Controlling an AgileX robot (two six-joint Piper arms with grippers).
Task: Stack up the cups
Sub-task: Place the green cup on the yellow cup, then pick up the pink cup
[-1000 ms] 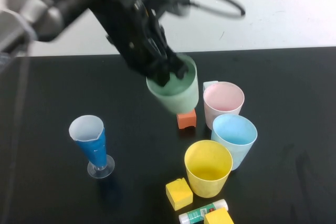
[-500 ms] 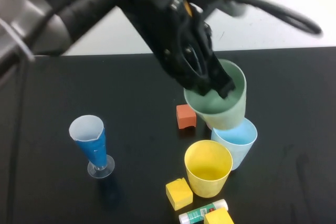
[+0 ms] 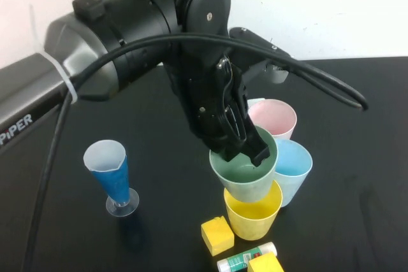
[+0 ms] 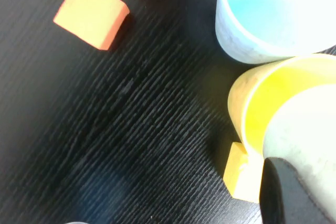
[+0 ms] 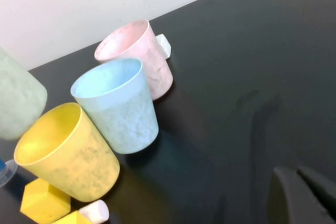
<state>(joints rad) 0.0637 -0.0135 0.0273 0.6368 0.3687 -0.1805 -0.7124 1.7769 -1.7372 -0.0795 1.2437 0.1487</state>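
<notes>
My left gripper [image 3: 248, 154] is shut on the rim of the green cup [image 3: 243, 175], one finger [image 4: 286, 195] pressed against its wall. The green cup [image 4: 310, 129] hangs upright with its base at the mouth of the yellow cup [image 3: 252, 214]. The light blue cup [image 3: 293, 165] stands just to the right of them, touching or nearly so. Behind it stands the pink cup [image 3: 275, 118]. My right gripper [image 5: 293, 176] is shut and empty, well above bare table to the right of the cups; it does not show in the high view.
A blue-and-white cone cup [image 3: 113, 175] stands at the left. A yellow block [image 3: 217, 235], a glue stick [image 3: 245, 258] and another yellow block [image 3: 265, 264] lie in front of the yellow cup. An orange block [image 4: 92, 12] lies near the pink cup.
The left arm has carried the green cup from above the pink cup toward the front and lowered it over the yellow cup. The other cups have not moved.
</notes>
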